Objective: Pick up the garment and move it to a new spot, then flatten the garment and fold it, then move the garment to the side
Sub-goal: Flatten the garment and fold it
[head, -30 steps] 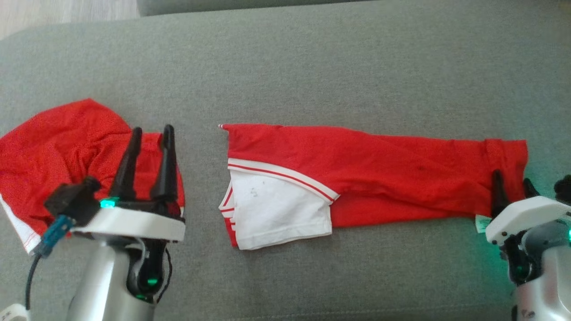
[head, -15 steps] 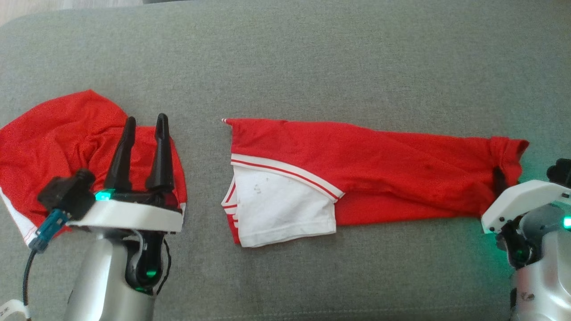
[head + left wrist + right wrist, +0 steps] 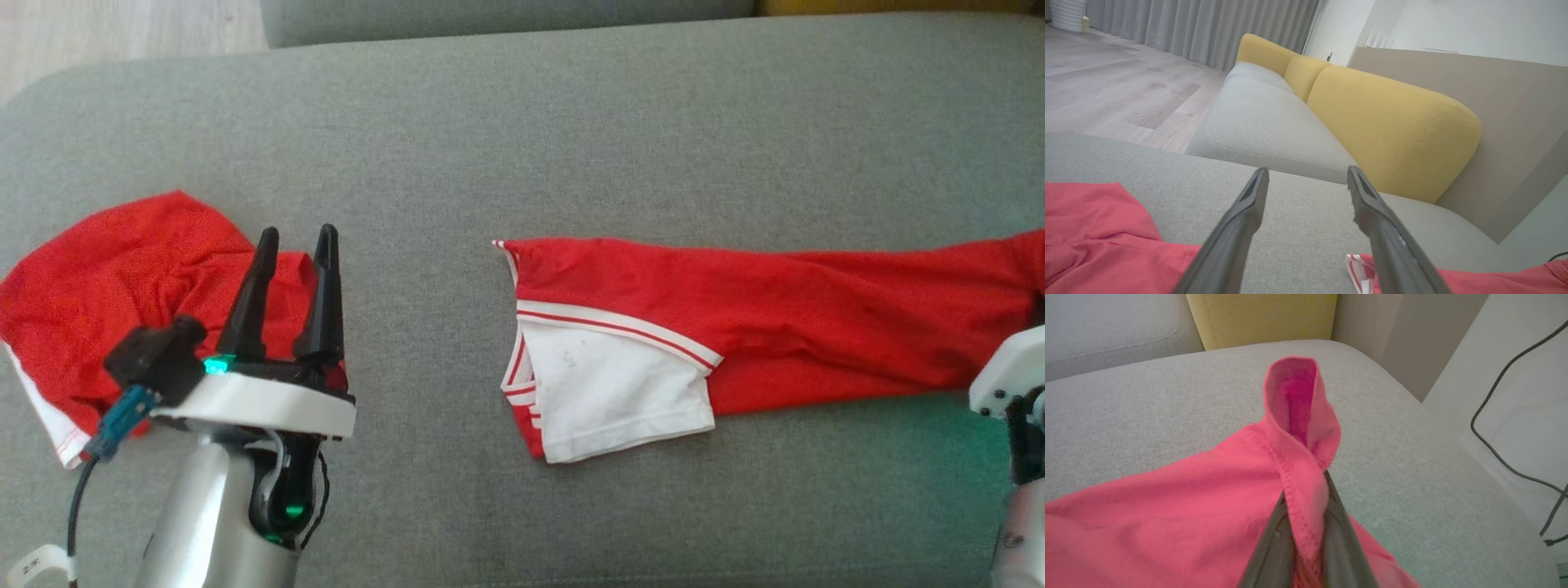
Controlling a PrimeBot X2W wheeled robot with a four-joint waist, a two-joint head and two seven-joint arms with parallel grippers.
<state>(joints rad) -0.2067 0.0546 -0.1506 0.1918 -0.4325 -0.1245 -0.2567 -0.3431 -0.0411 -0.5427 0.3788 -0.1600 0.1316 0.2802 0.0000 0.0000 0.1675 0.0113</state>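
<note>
The garment is a long red piece with a white, red-striped panel at its left end, stretched across the grey sofa seat. In the right wrist view my right gripper is shut on the garment's stitched red hem, which stands up in a loop above the fingers. That arm's white wrist housing sits at the head view's right edge. My left gripper hovers open and holds nothing, far left of the garment's striped corner.
A second red cloth lies crumpled under and left of the left gripper. Yellow back cushions and another grey seat stand behind. The seat's right edge drops to a pale surface with a black cable. Wood floor shows far left.
My right gripper went from open to shut on the garment's right hem and drew the whole garment to the right. The head camera has shifted too. The left gripper stays open.
</note>
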